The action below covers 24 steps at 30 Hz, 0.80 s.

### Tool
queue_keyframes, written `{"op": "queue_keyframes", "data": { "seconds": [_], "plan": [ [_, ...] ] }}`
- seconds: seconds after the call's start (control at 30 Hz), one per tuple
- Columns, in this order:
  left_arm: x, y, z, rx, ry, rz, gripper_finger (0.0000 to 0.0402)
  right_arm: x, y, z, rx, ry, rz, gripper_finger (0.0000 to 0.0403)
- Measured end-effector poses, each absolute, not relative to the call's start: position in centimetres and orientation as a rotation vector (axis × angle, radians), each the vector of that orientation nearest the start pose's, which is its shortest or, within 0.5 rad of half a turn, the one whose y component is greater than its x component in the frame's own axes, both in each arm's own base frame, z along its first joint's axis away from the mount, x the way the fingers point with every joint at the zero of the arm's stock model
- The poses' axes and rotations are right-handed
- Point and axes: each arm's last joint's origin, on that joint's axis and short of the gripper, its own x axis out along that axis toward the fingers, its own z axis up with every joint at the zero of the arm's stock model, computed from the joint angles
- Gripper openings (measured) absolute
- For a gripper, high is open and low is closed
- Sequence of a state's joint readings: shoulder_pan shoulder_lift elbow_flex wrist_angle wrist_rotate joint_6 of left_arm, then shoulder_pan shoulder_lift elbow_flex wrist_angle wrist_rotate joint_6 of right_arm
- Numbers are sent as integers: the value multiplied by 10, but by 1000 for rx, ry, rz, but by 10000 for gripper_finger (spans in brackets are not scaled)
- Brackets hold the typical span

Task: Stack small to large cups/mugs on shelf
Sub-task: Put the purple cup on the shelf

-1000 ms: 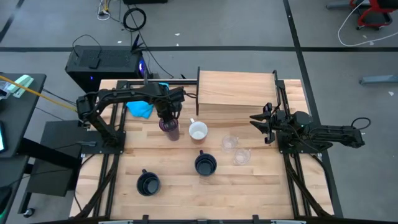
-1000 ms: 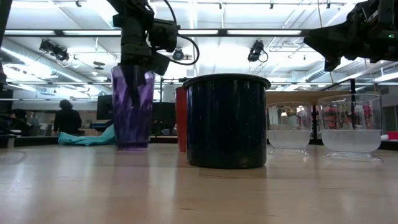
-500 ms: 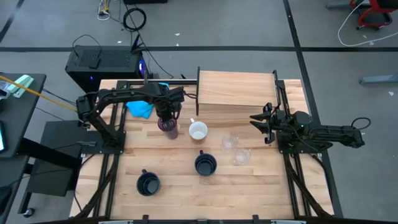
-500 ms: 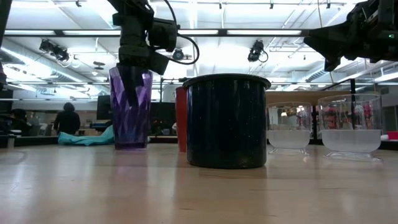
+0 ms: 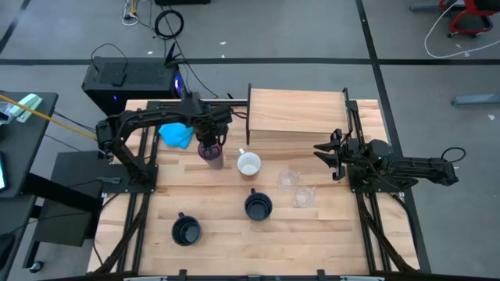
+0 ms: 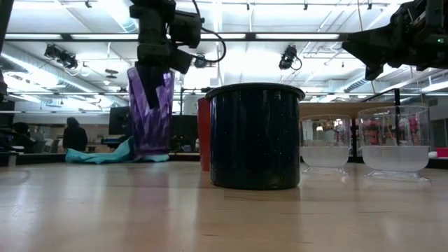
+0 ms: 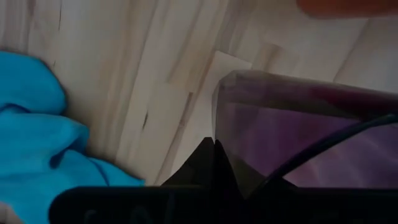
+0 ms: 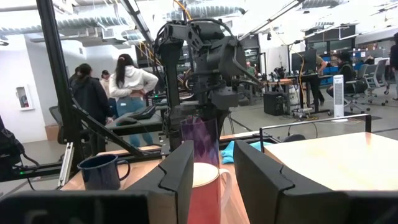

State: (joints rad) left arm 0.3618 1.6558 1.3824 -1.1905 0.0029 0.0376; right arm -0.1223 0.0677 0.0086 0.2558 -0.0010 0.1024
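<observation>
Gripping the purple tumbler [image 6: 150,108] — the left gripper [image 5: 209,143] is holding it by the rim, lifted clear of the table

The tumbler is hanging beside the blue cloth [image 5: 176,135], near the front-left corner of the shelf [image 5: 297,114], with the orange mug [image 5: 248,164] just beside it. The right gripper [image 5: 329,154] is waiting with its fingers spread apart by the shelf's right end — two clear cups [image 5: 288,179] and two black mugs [image 5: 258,206] are sitting on the table [image 5: 328,234]

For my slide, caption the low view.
Left pincer lifts purple tumbler clear of the tabletop, behind a black mug.
</observation>
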Motion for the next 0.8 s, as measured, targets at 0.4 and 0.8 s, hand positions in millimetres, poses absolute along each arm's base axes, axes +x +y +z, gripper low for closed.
{"op": "queue_keyframes", "data": {
  "seconds": [0.4,0.8],
  "plan": [
    [285,112,309,-149,1431,291,13,99,-12,186,90,-203,-111,122],
    [286,113,352,-94,1322,326,13,99,-12,186,90,-203,-111,122]
  ]
}}
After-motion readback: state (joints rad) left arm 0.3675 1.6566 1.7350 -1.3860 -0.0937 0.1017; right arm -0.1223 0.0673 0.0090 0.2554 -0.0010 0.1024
